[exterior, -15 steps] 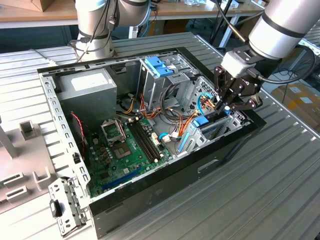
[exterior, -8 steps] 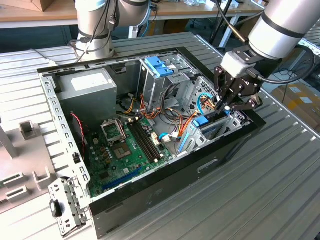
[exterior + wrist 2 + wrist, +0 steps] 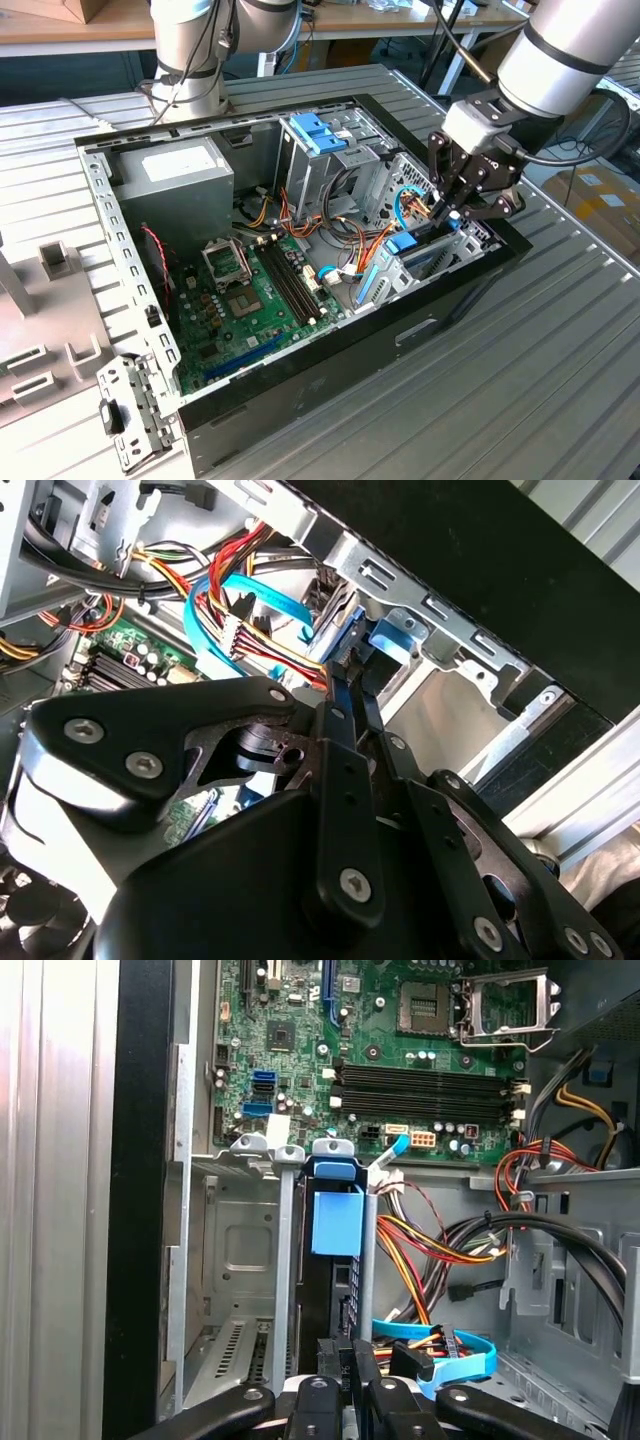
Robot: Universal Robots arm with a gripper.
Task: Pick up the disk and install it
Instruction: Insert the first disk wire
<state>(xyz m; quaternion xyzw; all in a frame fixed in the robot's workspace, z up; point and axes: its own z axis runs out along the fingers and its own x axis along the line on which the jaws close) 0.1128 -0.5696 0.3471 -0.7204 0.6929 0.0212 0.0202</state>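
The disk (image 3: 338, 1300) stands on edge in the drive bay (image 3: 235, 1260) of the computer case (image 3: 470, 290), its long axis running straight away from the gripper (image 3: 352, 1365), whose nearly closed fingers (image 3: 365, 1370) pinch its near edge beside the blue cable (image 3: 455, 1360).

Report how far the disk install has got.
Done: the disk is off the table and stands on edge inside the drive bay, beside the blue latch. In hand: the gripper appears shut on its edge. Left: release; whether it is fully seated cannot be judged.
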